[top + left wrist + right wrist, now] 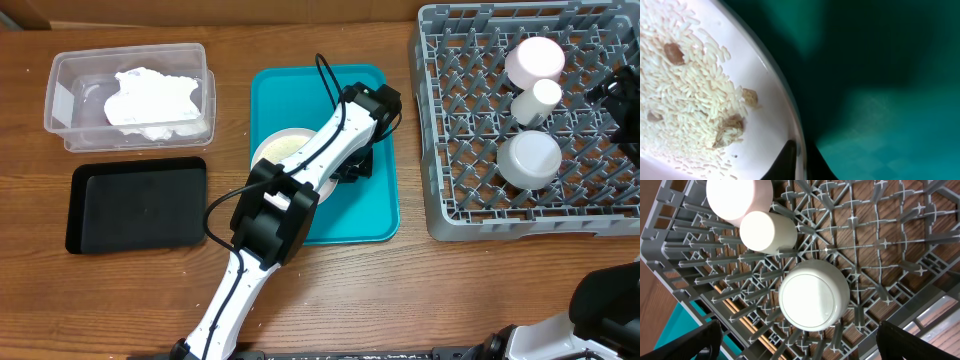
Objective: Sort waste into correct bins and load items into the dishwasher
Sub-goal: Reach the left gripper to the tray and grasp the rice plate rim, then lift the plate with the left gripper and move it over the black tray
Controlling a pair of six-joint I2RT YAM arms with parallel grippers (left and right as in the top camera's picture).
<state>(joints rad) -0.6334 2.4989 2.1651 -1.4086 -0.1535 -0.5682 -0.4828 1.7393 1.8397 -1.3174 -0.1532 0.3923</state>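
The round plate (pixel 278 150) lies on the teal tray and carries rice scraps (pixel 685 105). My left gripper (pixel 799 149) is shut on the plate's rim (pixel 785 100), one finger on each side; it also shows in the overhead view (pixel 348 168). The crumpled napkin (pixel 155 100) lies in the clear tub (pixel 62 100). The black tray (pixel 135 205) holds nothing. In the grey dish rack (pixel 440 150) stand, upside down, the pink bowl (pixel 535 58), the small cup (pixel 545 95) and the whitish-blue bowl (pixel 530 158). My right gripper (pixel 797 332) is open above the whitish-blue bowl (pixel 813 295). The red wrapper is out of view.
The teal serving tray (pixel 380 215) lies between the two bins on the left and the rack on the right. My left arm crosses it diagonally from the front edge. My right arm (pixel 620 100) is at the rack's right side. The rack's pegs stand upright throughout.
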